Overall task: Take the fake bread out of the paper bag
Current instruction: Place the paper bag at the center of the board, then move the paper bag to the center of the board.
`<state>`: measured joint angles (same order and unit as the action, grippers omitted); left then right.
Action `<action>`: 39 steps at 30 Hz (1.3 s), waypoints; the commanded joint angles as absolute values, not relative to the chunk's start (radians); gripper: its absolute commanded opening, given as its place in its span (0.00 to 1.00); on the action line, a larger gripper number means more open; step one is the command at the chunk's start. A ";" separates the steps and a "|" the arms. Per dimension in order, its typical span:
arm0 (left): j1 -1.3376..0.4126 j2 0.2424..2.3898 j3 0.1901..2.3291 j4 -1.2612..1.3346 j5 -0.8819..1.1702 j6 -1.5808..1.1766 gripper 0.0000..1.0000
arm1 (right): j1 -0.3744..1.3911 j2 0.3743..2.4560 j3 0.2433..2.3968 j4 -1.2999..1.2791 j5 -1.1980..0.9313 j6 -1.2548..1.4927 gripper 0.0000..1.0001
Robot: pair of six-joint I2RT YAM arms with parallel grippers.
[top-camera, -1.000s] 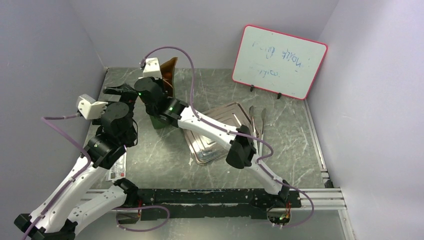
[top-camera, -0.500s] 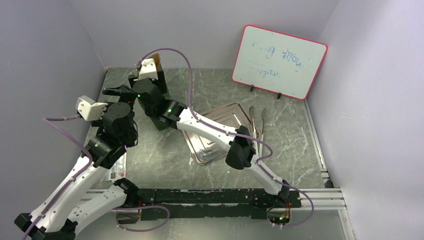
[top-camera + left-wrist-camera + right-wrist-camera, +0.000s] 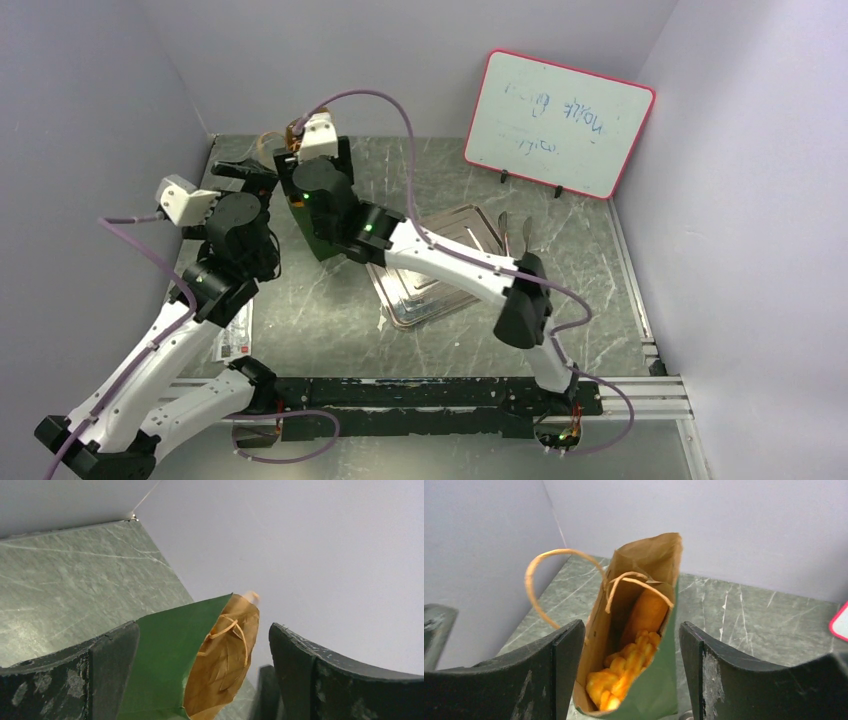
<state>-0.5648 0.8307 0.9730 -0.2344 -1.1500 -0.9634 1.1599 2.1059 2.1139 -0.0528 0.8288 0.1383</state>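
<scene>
A: Looking down the right gripper [image 3: 631,630]: jaws spread, empty, the bag [image 3: 659,680] mouth straight ahead between them.
B: Contents?
A: All the bread [image 3: 646,612] inside. Long loaf stands on end, lumpy pieces below. Right arm is nearer the mouth.
B: And the left gripper [image 3: 202,630]?
A: Spread, empty, beside the green wall.

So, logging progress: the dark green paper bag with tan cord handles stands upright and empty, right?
Not empty. The right wrist view shows glossy orange-brown fake bread inside the dark green paper bag, which does stand upright.
</scene>
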 commanded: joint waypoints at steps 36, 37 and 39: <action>-0.225 1.223 1.337 -0.514 -0.311 -0.549 0.97 | 1.141 1.266 1.183 -0.344 1.212 0.476 0.84; -0.225 1.204 1.328 -0.502 -0.301 -0.543 0.99 | 1.132 1.259 1.173 -0.353 1.203 0.489 0.84; -0.225 1.176 1.317 -0.495 -0.285 -0.531 0.95 | 1.119 1.251 1.161 -0.371 1.193 0.515 0.84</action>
